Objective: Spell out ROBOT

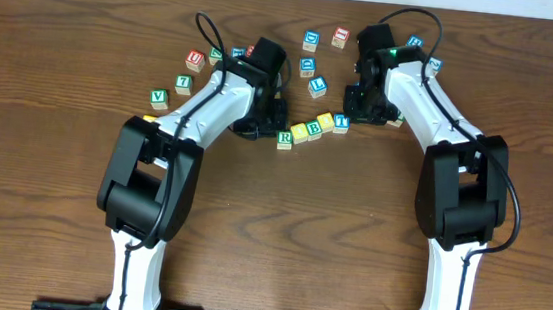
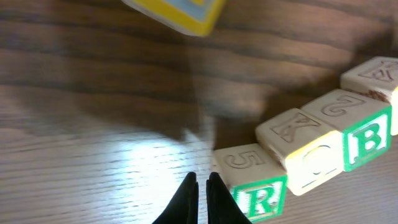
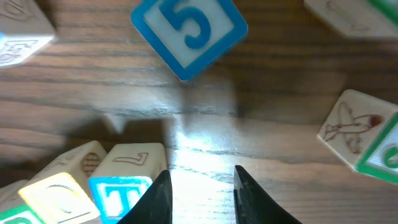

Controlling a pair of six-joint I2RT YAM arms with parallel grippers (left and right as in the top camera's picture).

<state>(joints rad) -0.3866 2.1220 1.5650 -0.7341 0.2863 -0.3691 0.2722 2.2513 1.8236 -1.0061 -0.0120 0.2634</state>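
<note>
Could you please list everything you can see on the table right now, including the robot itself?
Table: one, dark brown wood, under everything.
Block row: five touching blocks in a slanted line at centre: green R, yellow, green B, yellow, blue T.
Left loose blocks: at least five, green, red and blue, beside the left arm.
Middle loose blocks: four, mostly blue, one red, beyond the row.
Right loose blocks: at least two, blue, partly hidden behind the right arm.
Left arm: one, white and black, jaws shut and empty beside R.
Right arm: one, white and black, jaws open and empty beside T.
</note>
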